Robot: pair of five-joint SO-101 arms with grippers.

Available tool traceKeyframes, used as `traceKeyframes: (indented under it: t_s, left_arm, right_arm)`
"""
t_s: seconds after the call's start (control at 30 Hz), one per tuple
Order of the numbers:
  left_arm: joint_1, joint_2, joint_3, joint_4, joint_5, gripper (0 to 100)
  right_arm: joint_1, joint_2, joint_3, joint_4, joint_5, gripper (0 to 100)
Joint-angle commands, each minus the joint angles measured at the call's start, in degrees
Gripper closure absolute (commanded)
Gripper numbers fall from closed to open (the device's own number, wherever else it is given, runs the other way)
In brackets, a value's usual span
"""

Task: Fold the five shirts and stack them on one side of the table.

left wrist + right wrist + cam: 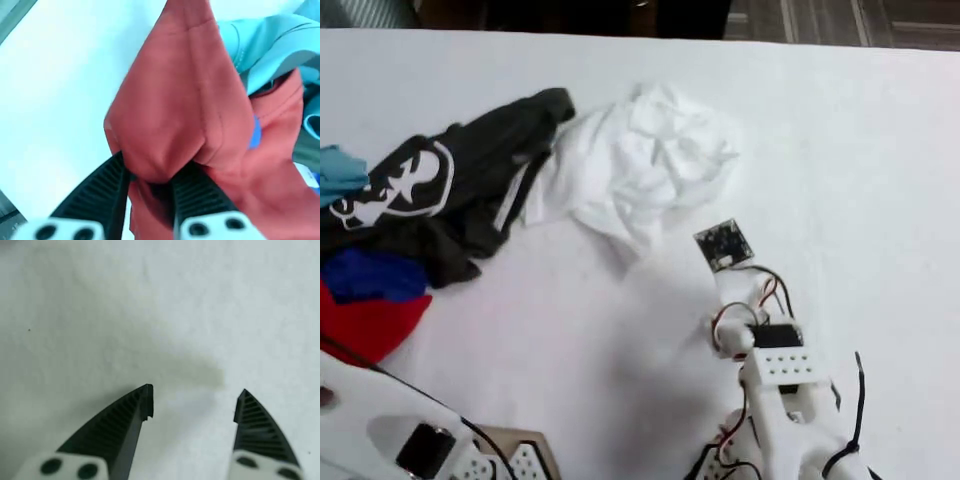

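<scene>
Left gripper point(150, 175): fingers pinching a fold of the red shirt point(180, 100), near left of the bench point(840, 150).
Right gripper point(195, 400): fingers spread over bare bench.
Blue shirt point(375, 272): lying on the red shirt.
Black shirt point(450, 190), teal shirt point(338, 172): farther back, overlapping.
White shirt point(640, 160): crumpled mid-bench, touching the black shirt.

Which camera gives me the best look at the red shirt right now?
The left wrist view: the red shirt is close up, with a fold pinched in the left gripper. The high view shows it as a small patch beside a blue shirt. The right wrist view faces the white table.
</scene>
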Motion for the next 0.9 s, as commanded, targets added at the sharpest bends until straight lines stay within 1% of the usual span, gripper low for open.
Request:
traceKeyframes:
  t_s: [0.0,0.07,0.13,0.17,0.27,0.37,0.5,0.67,0.77,0.87]
  left_arm:
    - [2.37,-4.92,-0.84,0.97,-4.84,90]
    - [4.66,-4.92,1.36,0.97,-6.07,79]
    - [6.42,-4.92,3.12,0.97,-4.31,68]
    - [7.12,-5.01,3.38,0.88,-2.37,65]
    - [10.64,-5.80,2.95,0.09,4.40,65]
    - [17.49,-6.51,-0.04,0.70,7.38,65]
    - [30.51,-6.24,0.31,0.79,7.56,65]
    - [44.66,-2.37,7.69,0.18,7.56,65]
    - [49.58,3.16,12.88,-2.55,7.56,65]
    - [51.78,9.93,14.37,-4.84,7.56,65]
  right_arm:
    - [0.04,-1.10,-0.26,-0.75,0.09,73.4]
    - [0.04,-1.10,-0.26,-0.75,0.09,73.4]
    - [0.04,-1.10,-0.26,-0.75,0.09,73.4]
    - [0.04,-1.10,-0.26,-0.75,0.09,73.4]
    - [0.04,-1.01,-0.26,-0.75,0.00,73.4]
    - [0.04,-1.01,-0.26,-0.75,0.00,73.4]
    - [0.04,-1.01,-0.26,-0.75,0.00,73.4]
    - [0.04,-1.01,-0.26,-0.75,0.00,73.4]
    - [0.04,-1.01,-0.26,-0.75,0.00,73.4]
    - [0.04,-1.01,-0.26,-0.75,0.00,73.4]
